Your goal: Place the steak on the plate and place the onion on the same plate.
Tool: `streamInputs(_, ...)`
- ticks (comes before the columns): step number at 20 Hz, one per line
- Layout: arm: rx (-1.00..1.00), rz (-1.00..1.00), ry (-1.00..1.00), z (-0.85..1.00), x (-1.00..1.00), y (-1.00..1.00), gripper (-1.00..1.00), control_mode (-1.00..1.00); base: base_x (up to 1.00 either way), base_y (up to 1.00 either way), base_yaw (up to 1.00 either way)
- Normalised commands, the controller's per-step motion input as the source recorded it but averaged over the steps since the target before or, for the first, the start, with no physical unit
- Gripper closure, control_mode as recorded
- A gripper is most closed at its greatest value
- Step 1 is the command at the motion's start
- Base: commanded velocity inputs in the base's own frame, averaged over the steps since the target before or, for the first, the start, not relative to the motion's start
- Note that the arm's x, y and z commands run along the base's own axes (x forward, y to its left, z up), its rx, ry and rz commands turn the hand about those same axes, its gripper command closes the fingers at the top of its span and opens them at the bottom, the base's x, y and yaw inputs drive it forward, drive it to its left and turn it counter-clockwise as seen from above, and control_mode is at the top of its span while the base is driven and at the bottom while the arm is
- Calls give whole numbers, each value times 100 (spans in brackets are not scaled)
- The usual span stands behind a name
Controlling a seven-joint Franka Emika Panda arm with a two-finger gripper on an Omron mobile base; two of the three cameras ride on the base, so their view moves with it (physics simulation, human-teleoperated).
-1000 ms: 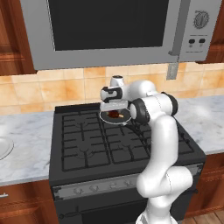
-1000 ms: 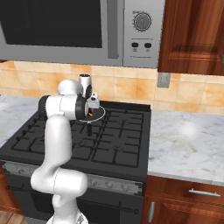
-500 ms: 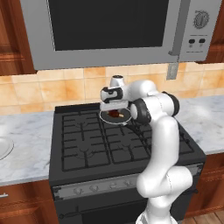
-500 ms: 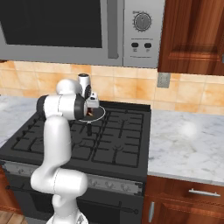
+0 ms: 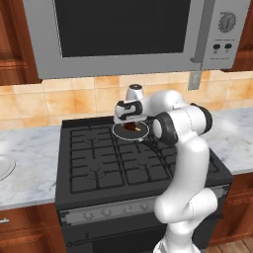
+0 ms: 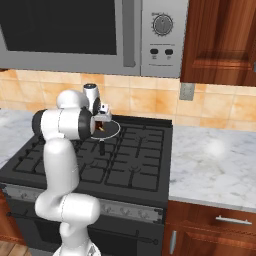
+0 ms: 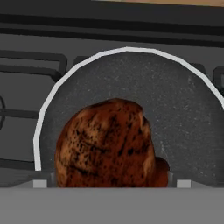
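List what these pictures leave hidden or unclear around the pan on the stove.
- Steak: its near end is cut off at the bottom of the hand view.
- Pan: in the left base view the pincer and wrist cover its back part; in the right base view the arm hides only its left edge.
- Pincer contact with the steak: cannot be told, too small in the base views.
- Plate: cut off by the left edge of the left base view.

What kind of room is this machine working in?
A home kitchen, rendered rather than real: a black gas stove stands between marble counters, a microwave hangs above it, and a steak lies in a small pan on a burner.
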Motion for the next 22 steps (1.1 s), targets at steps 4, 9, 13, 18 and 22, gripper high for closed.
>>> streamInputs(4, 4, -2, -17, 24, -53, 0, 100, -100, 0, 0, 0)
streamInputs(9, 2, -1, -9, 31, -51, 0, 100, -100, 0, 0, 0)
streamInputs(13, 0, 0, 0, 37, -55, -2, 100, -100, 0, 0, 0)
streamInputs(18, 1, 0, -1, 34, -58, -1, 100, -100, 0, 0, 0)
streamInputs(22, 1, 0, 0, 29, -59, -1, 100, -100, 0, 0, 0)
